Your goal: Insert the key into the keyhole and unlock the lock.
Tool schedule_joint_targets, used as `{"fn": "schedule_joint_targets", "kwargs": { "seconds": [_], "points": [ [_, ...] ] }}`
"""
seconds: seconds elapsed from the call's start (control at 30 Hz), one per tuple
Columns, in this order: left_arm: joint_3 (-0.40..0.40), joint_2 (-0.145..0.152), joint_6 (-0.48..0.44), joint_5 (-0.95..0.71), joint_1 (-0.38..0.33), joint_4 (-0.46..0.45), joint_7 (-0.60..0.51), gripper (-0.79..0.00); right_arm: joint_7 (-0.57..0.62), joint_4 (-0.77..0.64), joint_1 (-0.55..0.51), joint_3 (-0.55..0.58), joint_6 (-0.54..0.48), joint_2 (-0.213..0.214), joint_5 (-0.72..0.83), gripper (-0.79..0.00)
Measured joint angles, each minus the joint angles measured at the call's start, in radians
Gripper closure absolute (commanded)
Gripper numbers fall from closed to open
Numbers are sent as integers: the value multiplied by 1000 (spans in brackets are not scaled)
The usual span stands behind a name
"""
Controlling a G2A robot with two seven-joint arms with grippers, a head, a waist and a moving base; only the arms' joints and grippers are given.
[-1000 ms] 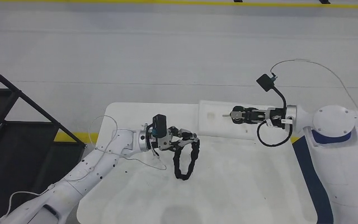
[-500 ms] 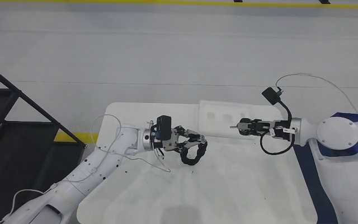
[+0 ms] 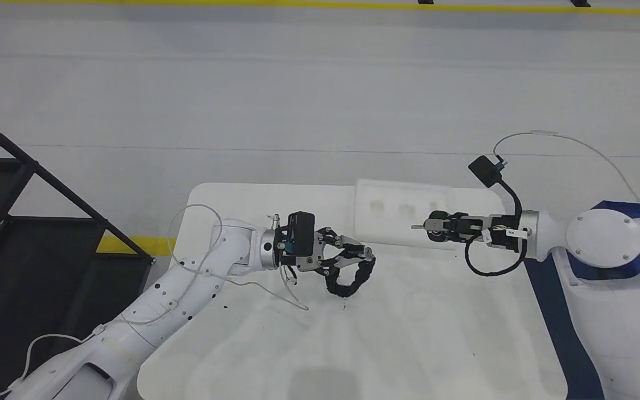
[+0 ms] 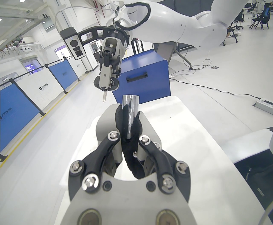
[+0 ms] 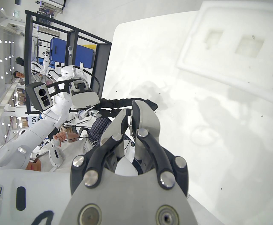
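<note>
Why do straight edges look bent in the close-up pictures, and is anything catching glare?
Left wrist view: the wide lens bows the barriers; the chrome lock in the left tool carries bright streaks. Right wrist view: the table edge curves likewise, and ceiling lamps show as bright dots. Top view: even light, no glare on the table.

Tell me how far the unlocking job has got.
Done: both parts are gripped. The left gripper is shut on the lock, chrome end facing the other arm. The right gripper is shut on the key, blade sticking out past the fingertips. In hand: lining the two up, with a clear gap between them. Left: close that gap, insert the key and turn it.
</note>
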Motion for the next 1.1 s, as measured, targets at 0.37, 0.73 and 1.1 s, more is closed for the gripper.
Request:
{"fn": "schedule_joint_targets", "kwargs": {
  "seconds": [0.37, 0.73, 1.1],
  "points": [
    [52, -51, 107, -1, 3, 79, 106, 0, 73, -114, 15, 11, 139, 17, 36, 0],
    [200, -165, 209, 104, -100, 278, 307, 0, 93, -197, -6, -9, 154, 34, 27, 0],
    [234, -229, 243, 135, -151, 377, 318, 0, 75, -224, -15, -32, 164, 48, 4, 0]
  ]
}}
